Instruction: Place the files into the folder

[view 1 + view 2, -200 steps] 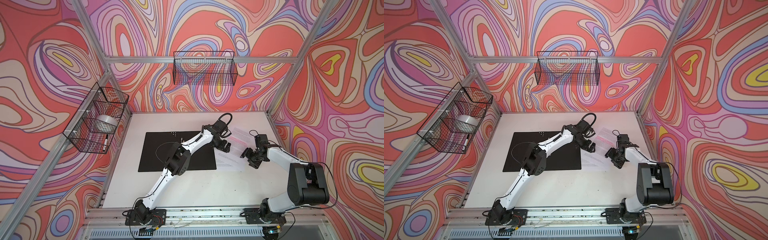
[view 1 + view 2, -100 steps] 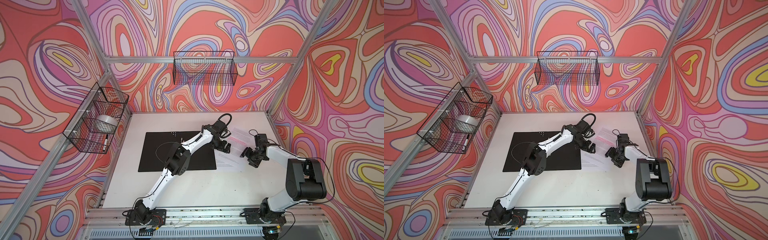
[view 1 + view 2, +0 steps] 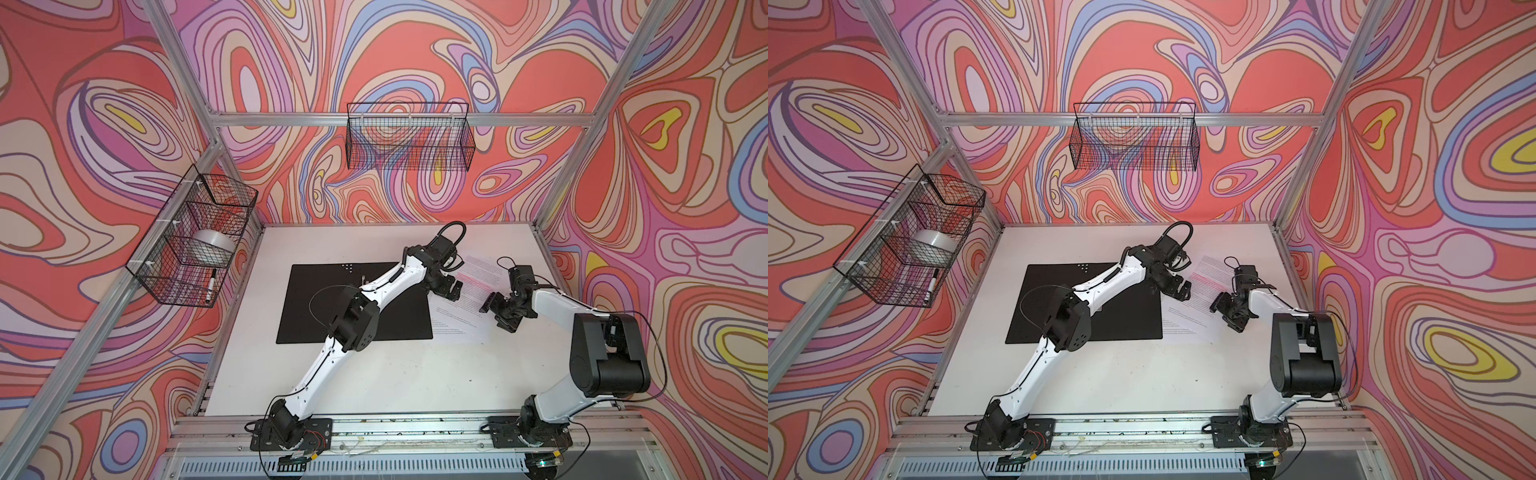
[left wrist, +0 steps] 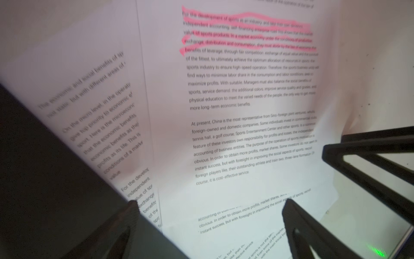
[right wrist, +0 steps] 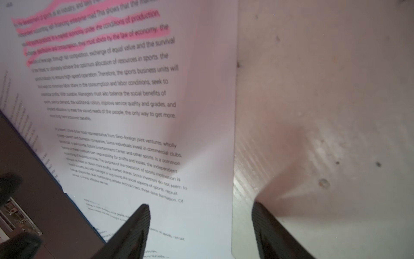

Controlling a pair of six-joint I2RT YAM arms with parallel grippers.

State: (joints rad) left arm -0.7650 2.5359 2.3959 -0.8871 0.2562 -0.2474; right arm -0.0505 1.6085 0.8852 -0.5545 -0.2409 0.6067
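Little has changed over the last second: the right arm (image 3: 561, 307) has swung its elbow slightly toward the middle, while both grippers sit almost where they were, jaws unaltered. The folder (image 3: 407, 316) lies open on the table (image 3: 374, 382), black inside up. The files (image 3: 465, 316) lie fanned just beside its right edge, with the pink-highlighted sheet (image 4: 246, 33) on top; whether the lowest sheet overlaps the cover, cannot tell. The left gripper (image 3: 451, 291) is spread wide and empty, low over that seam: in the left wrist view one finger is above the black cover, the other above paper. The right gripper (image 3: 496, 316) is parted and empty, straddling the top sheet's outer edge, with one finger (image 5: 134, 226) above paper and its mate above bare table. Contact with the sheet: cannot tell. Judgement: nothing is gripped or shifted yet. The arms bracket the stack from both sides, and the small right-arm adjustment reads as lining up for a pinch or push at the paper edge. All sheets remain outside the folder.
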